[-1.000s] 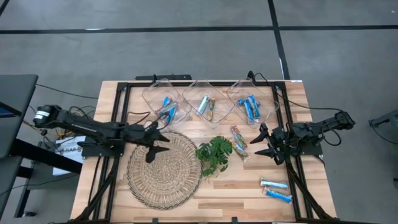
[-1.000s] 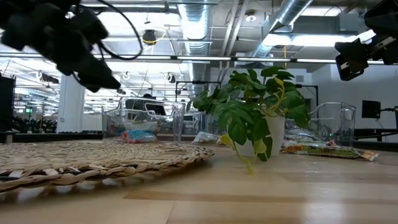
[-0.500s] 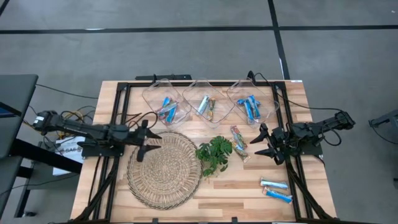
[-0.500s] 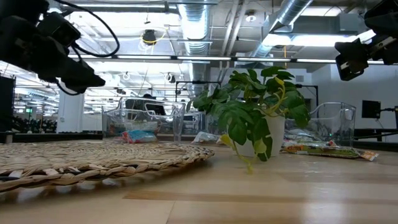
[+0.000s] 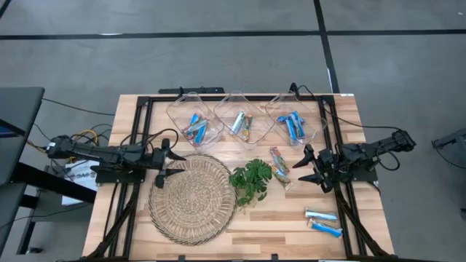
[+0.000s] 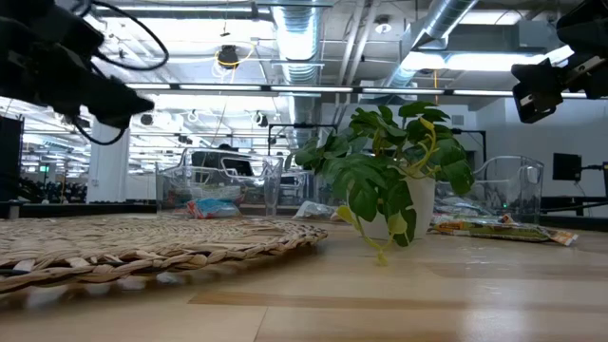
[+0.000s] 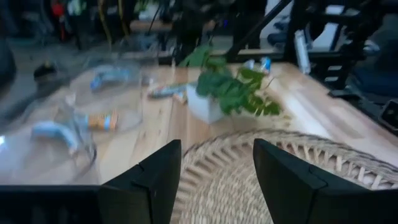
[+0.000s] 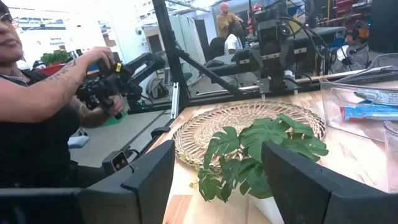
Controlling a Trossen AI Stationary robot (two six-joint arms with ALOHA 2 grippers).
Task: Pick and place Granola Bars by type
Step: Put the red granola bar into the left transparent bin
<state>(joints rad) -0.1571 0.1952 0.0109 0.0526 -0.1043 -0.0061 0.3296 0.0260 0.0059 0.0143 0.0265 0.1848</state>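
Three clear plastic bins (image 5: 244, 122) hold wrapped granola bars (image 5: 291, 126); four loose bars (image 5: 279, 164) lie near the empty, spread-fingered right gripper (image 5: 309, 167); left gripper (image 5: 167, 163) likewise, far.

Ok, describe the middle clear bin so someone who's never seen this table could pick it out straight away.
Along the far edge of the wooden table, beyond the round woven mat and the leafy plant, stand three clear bins in a row. The middle bin holds one multicoloured bar and one blue-and-white bar, while its neighbours hold mostly blue-and-white ones.
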